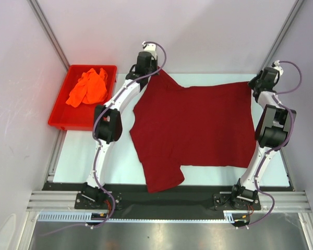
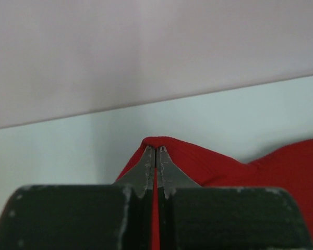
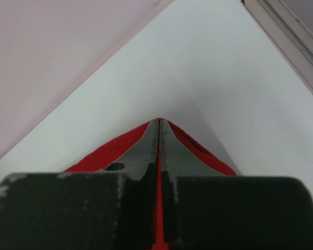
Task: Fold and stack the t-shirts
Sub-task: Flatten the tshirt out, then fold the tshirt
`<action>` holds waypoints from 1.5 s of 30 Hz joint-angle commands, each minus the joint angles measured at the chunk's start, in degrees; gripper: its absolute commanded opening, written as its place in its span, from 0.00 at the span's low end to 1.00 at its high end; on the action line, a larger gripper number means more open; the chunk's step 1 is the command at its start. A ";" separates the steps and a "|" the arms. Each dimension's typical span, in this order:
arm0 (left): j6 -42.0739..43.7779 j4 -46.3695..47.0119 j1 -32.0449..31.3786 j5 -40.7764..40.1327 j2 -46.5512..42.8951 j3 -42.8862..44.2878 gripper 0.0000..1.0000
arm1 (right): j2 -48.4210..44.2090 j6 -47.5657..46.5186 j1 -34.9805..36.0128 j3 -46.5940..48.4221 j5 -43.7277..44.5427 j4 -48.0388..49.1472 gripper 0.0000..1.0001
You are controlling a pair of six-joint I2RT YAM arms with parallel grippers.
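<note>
The maroon t-shirt [image 1: 198, 130] lies spread across the white table, one sleeve hanging over the near edge. At the far left of the shirt my left gripper [image 1: 157, 72] is shut on a peaked corner of the cloth [image 2: 193, 161]. The far right corner [image 3: 115, 148] is pinched in my right gripper [image 1: 252, 83], also shut. In each wrist view red cloth shows between the closed jaws. The orange t-shirt [image 1: 88, 87] lies crumpled in the red bin at the left.
The red plastic bin [image 1: 60, 117] stands at the table's left edge. Walls and metal frame posts [image 1: 47, 31] enclose the back and sides. Bare white table [image 1: 88, 156] shows left of the maroon shirt, and a black strip runs along the near edge.
</note>
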 commanded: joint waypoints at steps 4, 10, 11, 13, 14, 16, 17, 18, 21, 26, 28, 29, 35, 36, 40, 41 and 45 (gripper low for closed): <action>-10.68 -12.93 2.28 6.08 -6.84 1.90 0.01 | -1.34 -0.16 -1.24 6.75 -3.66 -16.91 0.00; -17.88 -18.82 4.39 13.01 -12.73 -2.85 0.00 | 1.73 -1.04 -3.09 15.45 -5.68 -31.33 0.00; -19.89 -19.45 4.66 14.33 -13.09 -3.29 0.00 | 1.64 -1.21 -3.17 15.72 -5.68 -32.13 0.00; -21.84 -21.99 5.01 17.49 -13.79 -4.08 0.00 | 1.64 -1.04 -3.44 16.85 -6.12 -34.85 0.00; -22.89 -22.87 5.10 18.21 -13.97 -4.34 0.00 | 1.73 -1.13 -3.44 17.38 -6.12 -35.82 0.00; -24.04 -25.33 5.10 19.09 -14.49 -5.31 0.00 | 1.82 -1.39 -3.44 18.53 -5.86 -38.72 0.00; -24.91 -25.60 5.10 20.31 -15.37 -5.92 0.00 | 1.91 -1.56 -3.53 18.71 -5.86 -39.60 0.00; -25.10 -25.69 5.19 20.93 -16.07 -7.58 0.00 | 1.91 -1.57 -3.53 18.79 -5.94 -41.26 0.00; -26.15 -24.56 5.10 22.69 -19.32 -13.10 0.00 | 1.12 -1.92 -3.88 18.10 -6.04 -43.29 0.00; -26.16 -24.99 4.66 23.58 -24.15 -22.69 0.00 | -0.46 -2.27 -4.40 17.13 -6.21 -45.31 0.00; -26.50 -23.95 4.40 22.87 -27.32 -25.60 0.00 | -0.73 -2.27 -4.49 17.30 -6.12 -46.02 0.00; -26.94 -23.33 4.31 22.52 -28.46 -27.01 0.00 | -0.73 -2.18 -4.58 17.48 -6.21 -46.72 0.00; -28.09 -21.56 3.43 21.20 -35.23 -36.06 0.00 | -1.87 -2.18 -4.67 18.00 -6.39 -50.32 0.00; -28.17 -21.39 3.34 21.12 -35.76 -36.86 0.00 | -2.22 -2.44 -4.76 18.00 -6.04 -50.76 0.00; -28.79 -21.30 3.43 21.20 -38.83 -40.46 0.00 | -3.19 -3.84 -5.46 17.39 -5.77 -51.91 0.00; -29.05 -21.04 3.43 21.38 -39.28 -40.99 0.00 | -3.10 -3.94 -5.55 17.48 -5.77 -52.17 0.00; -29.85 -21.21 3.69 22.17 -40.42 -42.40 0.00 | -3.01 -4.64 -5.90 17.92 -5.77 -52.96 0.00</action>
